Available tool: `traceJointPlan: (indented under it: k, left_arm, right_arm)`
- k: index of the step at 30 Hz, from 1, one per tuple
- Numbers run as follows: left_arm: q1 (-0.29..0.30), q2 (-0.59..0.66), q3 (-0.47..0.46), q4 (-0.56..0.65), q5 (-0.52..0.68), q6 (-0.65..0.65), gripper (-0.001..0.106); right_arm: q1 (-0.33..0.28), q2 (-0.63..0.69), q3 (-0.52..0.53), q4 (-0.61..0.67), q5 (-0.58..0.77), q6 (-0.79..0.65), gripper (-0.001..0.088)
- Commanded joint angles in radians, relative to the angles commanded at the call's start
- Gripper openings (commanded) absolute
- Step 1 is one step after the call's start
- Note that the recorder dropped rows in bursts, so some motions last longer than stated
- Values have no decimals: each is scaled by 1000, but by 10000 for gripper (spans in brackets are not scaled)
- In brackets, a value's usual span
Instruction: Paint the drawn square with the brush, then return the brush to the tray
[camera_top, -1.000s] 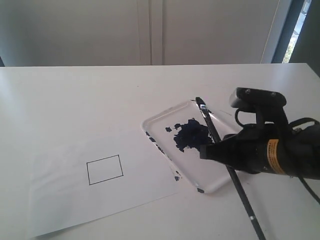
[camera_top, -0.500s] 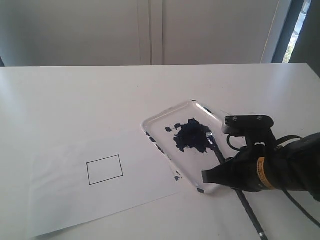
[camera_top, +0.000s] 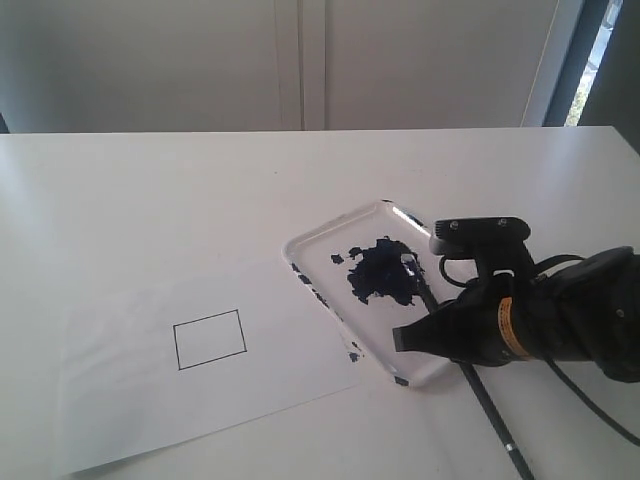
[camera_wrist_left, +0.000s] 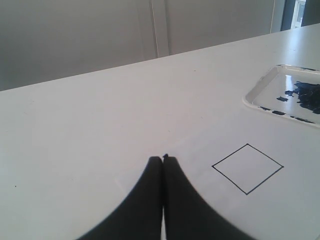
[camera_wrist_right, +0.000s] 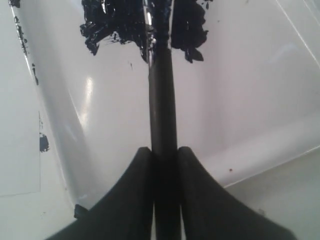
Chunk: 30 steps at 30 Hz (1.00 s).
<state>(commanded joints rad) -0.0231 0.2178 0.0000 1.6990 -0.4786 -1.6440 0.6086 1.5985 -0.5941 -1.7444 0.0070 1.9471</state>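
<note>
Loading paint was judged the purpose: the brush (camera_wrist_right: 162, 95) was clamped by its handle in the right gripper (camera_wrist_right: 164, 151), tip laid into the blue paint blob (camera_top: 382, 272) inside the tray (camera_top: 318, 248). The drawn square (camera_top: 209, 339), well apart on paper (camera_top: 130, 400), was found unpainted. The left gripper (camera_wrist_left: 163, 160) was clenched on nothing above the white counter (camera_top: 150, 200), a pale wall (camera_top: 150, 60) behind

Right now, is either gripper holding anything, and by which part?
The right gripper is shut on the long thin black brush, gripping its handle nearer the tip end. The left gripper is shut, holding nothing.
</note>
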Motion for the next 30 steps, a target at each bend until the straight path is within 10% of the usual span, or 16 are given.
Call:
traceJointPlan:
  k: [12,19,30]
  left_arm:
    - [0,0,0,0,0,0,0]
    - [0,0,0,0,0,0,0]
    - [0,0,0,0,0,0,0]
  right_arm:
    - [0,0,-2,0,-7,-8,242]
    - [0,-7,-2,0,0,-29,563]
    - [1,-277,66,0,-155,46,568]
